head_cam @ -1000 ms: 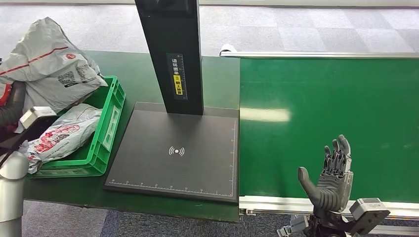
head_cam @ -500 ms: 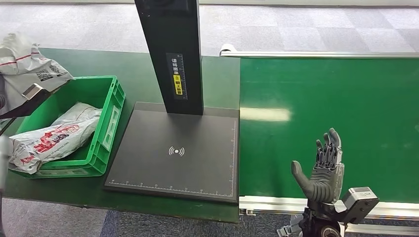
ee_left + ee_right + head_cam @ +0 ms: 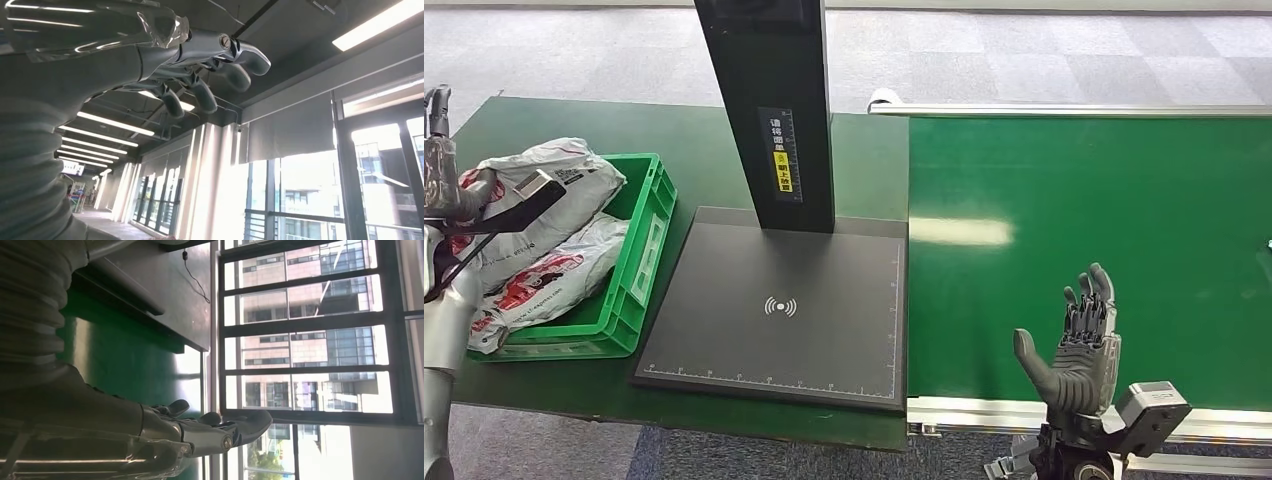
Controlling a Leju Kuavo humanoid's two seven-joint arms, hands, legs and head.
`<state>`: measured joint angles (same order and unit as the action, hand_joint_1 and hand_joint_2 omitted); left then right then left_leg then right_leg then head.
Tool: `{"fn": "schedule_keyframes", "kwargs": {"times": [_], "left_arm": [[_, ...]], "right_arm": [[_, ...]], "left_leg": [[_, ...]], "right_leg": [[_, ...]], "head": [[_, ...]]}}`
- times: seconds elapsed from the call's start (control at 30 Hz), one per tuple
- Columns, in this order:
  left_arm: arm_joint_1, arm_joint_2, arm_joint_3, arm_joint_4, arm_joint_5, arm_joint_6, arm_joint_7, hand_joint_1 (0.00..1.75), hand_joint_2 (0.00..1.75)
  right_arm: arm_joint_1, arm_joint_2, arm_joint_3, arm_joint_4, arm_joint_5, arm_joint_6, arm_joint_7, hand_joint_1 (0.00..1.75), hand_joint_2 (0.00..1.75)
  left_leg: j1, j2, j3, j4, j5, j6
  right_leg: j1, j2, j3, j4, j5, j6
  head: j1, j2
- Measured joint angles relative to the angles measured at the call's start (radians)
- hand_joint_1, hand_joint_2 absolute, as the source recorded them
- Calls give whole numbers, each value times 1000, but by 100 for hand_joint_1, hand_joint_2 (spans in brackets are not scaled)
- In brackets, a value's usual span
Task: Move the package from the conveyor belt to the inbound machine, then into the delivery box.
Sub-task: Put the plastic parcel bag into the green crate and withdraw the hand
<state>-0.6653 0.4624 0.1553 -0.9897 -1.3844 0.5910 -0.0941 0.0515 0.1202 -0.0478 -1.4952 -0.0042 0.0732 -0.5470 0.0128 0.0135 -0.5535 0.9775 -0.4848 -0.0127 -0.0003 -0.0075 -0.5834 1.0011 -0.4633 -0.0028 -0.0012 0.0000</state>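
At the lower right of the frame, the right robot hand (image 3: 1079, 350) stands upright over the near edge of the green conveyor belt (image 3: 1104, 230), fingers spread and holding nothing. At the left edge, the left robot hand (image 3: 438, 170) is raised beside the green delivery box (image 3: 649, 250), its fingers apart and empty in the wrist view. The package (image 3: 549, 185), a grey mailer with red print, lies on top of a second parcel (image 3: 539, 285) and leans over the box's far-left rim. Because it sits high on that pile and not down inside, it looks liable to slide out onto the worktop (image 3: 674, 140), or be dragged out if the left arm brushes it. The dark inbound machine (image 3: 774, 310) stands bare mid-frame, its black column (image 3: 769, 110) rising behind.
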Motion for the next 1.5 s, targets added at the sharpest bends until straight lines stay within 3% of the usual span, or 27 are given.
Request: {"fn": "schedule_keyframes", "kwargs": {"times": [0.43,0.57,0.8,0.9,1.03,1.2,1.3,1.37,1.43,1.5], "left_arm": [[49,-5,-41,-98,-141,57,61,0,175],[50,-4,-51,-103,-161,-4,87,0,175],[25,6,-80,-37,-184,-82,203,0,175],[14,6,-98,-1,-134,-194,212,0,175],[-38,-23,-97,83,95,-431,104,0,175],[-67,-86,-43,128,550,-618,-113,0,175],[10,-138,-1,40,1025,-862,-265,0,175],[97,-176,0,-56,1342,-973,-314,0,175],[178,-213,-19,-144,1512,-1005,-339,0,175],[256,-258,-53,-230,1552,-1020,-366,0,175]], "right_arm": [[10,0,-3,-4,4,0,0,0,175],[15,-1,-4,-4,5,-1,0,0,175],[32,-4,-4,-7,16,-2,-4,0,175],[36,-3,-5,-13,23,-2,-6,0,175],[46,-1,-7,-28,43,-2,-7,0,175],[70,11,-26,-55,64,20,-12,0,175],[73,15,-36,-61,68,30,-14,0,175],[68,15,-38,-60,65,32,-14,0,175],[61,14,-39,-58,63,31,-13,0,175],[54,13,-40,-52,64,28,-10,0,175]], "left_leg": [[0,0,-1,0,0,0],[0,0,-1,0,0,0],[0,0,0,0,0,0],[0,0,0,0,0,0],[0,-1,0,0,0,0],[0,0,0,0,0,0],[-2,2,0,0,-1,0],[-2,4,0,0,-2,0],[-3,5,1,0,-3,0],[-3,4,1,0,-4,1]], "right_leg": [[0,0,0,0,0,0],[0,0,0,0,0,0],[0,0,0,0,0,0],[0,0,0,0,0,0],[0,0,0,0,0,0],[-1,0,1,0,0,0],[-2,2,0,0,0,0],[-3,4,0,0,0,0],[-3,5,-1,0,0,1],[-4,4,0,-1,-1,2]], "head": [[0,0],[0,0],[0,0],[0,0],[0,0],[0,0],[0,0],[0,0],[0,0],[0,0]]}}
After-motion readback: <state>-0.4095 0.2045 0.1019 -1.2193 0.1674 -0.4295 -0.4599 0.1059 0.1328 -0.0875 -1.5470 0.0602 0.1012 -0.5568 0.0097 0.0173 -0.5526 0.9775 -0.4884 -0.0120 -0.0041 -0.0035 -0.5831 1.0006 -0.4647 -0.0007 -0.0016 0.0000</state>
